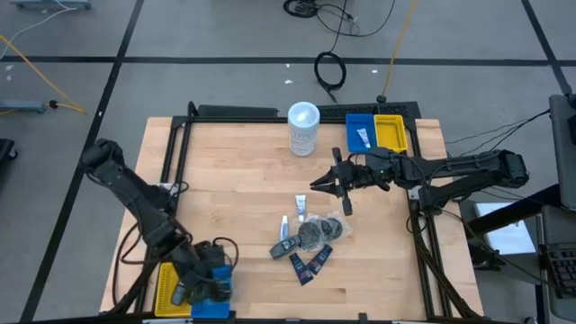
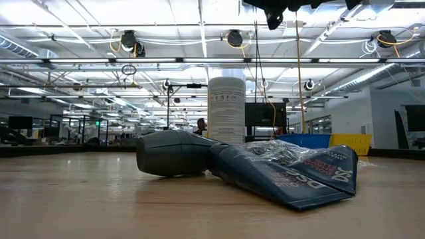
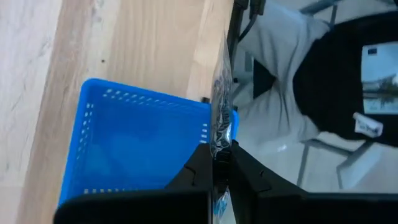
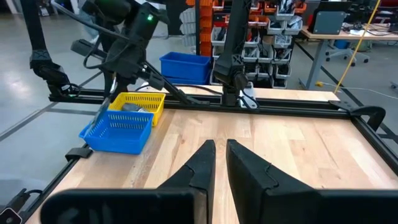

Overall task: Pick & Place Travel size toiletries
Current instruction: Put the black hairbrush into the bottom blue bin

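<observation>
Pinching a clear-wrapped item [image 3: 221, 127] between its closed fingers, the left gripper [image 1: 200, 286] hangs over the near-left blue bin [image 3: 140, 146], at about seven o'clock on the table [image 1: 234, 180]; what lies inside the wrapper cannot be made out. Beside that bin sits a yellow bin [image 1: 168, 286]. This looks like the placing step: the item is above the bin's rim, so the next move calls for parting the fingers so that it drops inside, not past the table edge just beside it.

Over the table's right half, at about two o'clock from the pile, the right gripper [image 1: 331, 186] hovers with fingers nearly together and nothing between them. The remaining travel size toiletries [image 1: 306, 241] lie clustered just right of centre: a white tube [image 1: 301, 206], a dark grey mini bottle [image 1: 283, 247], navy sachets [image 1: 310, 264] and a dark wrapped bundle [image 1: 317, 230]. At twelve o'clock stands a white canister [image 1: 303, 129], with a second blue and yellow bin pair [image 1: 376, 131] at one o'clock.
</observation>
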Robot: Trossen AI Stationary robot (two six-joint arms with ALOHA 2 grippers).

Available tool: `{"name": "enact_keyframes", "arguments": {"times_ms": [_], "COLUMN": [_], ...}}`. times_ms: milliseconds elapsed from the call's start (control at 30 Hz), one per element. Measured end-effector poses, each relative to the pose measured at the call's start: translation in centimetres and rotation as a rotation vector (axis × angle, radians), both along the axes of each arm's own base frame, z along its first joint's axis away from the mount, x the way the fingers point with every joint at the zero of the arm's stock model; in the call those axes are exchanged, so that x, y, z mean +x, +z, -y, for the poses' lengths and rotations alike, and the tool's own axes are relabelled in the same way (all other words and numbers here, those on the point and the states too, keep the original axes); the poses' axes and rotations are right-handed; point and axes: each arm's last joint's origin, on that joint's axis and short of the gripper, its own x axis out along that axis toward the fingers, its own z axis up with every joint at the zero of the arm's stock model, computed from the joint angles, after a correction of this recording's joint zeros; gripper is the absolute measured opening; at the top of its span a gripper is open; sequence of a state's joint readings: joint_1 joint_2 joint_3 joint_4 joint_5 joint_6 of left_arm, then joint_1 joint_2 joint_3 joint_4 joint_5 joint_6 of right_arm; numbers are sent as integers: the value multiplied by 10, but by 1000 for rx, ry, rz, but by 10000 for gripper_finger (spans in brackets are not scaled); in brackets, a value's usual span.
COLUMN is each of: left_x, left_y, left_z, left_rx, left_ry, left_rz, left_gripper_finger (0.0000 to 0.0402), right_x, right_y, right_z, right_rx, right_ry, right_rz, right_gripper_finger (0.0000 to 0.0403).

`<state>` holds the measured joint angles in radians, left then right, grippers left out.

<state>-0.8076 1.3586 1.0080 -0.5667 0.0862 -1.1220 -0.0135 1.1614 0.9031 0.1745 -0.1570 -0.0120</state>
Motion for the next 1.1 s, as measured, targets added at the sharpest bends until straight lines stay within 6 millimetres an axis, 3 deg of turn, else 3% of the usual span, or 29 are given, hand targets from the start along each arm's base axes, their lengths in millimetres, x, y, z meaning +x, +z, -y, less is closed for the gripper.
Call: {"name": "enact_keyframes", "arguments": {"times_ms": [333, 1100], "left_x": [-16, -20], "left_y": [-2, -6], "left_z": [10, 11], "left_rx": [6, 4], "left_ry": [125, 224], "left_rz": [-61, -132], "left_gripper_finger": [16, 32], "right_x": [0, 0], "right_y": [0, 0], "right_z": [-1, -1], "right_rx": [0, 0], "right_ry": [3, 3], "right_rz": [0, 0], "right_gripper_finger": [34, 35]}}
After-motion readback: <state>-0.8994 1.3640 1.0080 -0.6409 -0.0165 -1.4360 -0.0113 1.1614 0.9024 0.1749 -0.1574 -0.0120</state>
